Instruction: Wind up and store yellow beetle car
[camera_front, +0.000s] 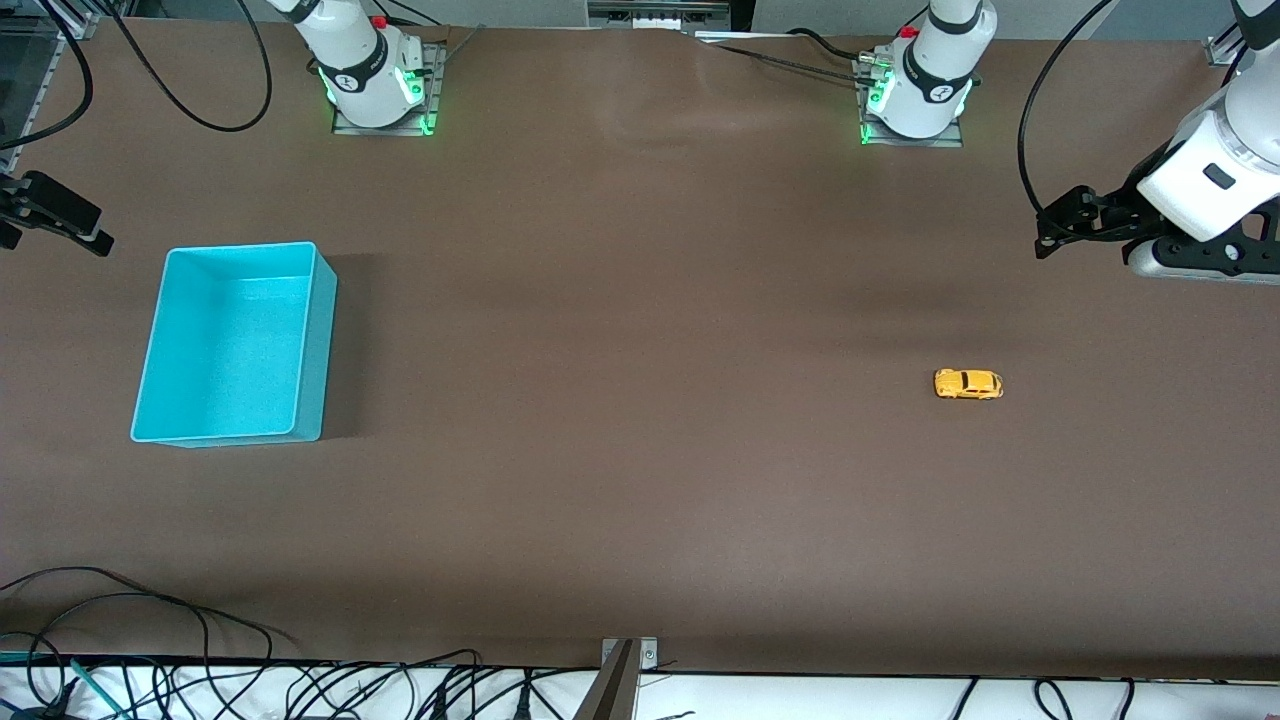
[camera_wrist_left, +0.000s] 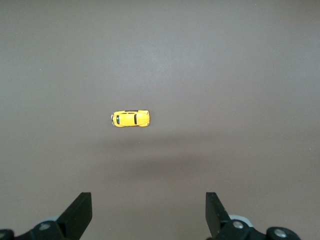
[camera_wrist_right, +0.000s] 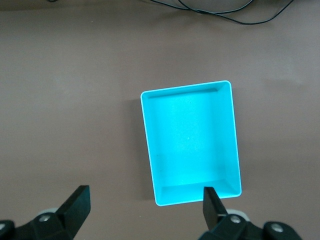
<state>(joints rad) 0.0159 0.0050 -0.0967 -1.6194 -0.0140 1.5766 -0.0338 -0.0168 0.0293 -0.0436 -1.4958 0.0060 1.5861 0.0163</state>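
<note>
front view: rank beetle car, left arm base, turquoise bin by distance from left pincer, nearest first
From the left pincer, open, up at its own end of the table:
1. yellow beetle car, on the table nearer the camera.
2. left arm base, at the table's top edge.
3. turquoise bin, at the right arm's end.

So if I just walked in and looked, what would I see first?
Probably the big turquoise bin, sitting empty toward the right arm's end of the table. Next, the tiny yellow beetle car, alone on the brown table toward the left arm's end, a bit nearer the front camera than the bin's middle. The left gripper hangs open above the car's end of the table, and the right gripper hangs open by the bin.
</note>
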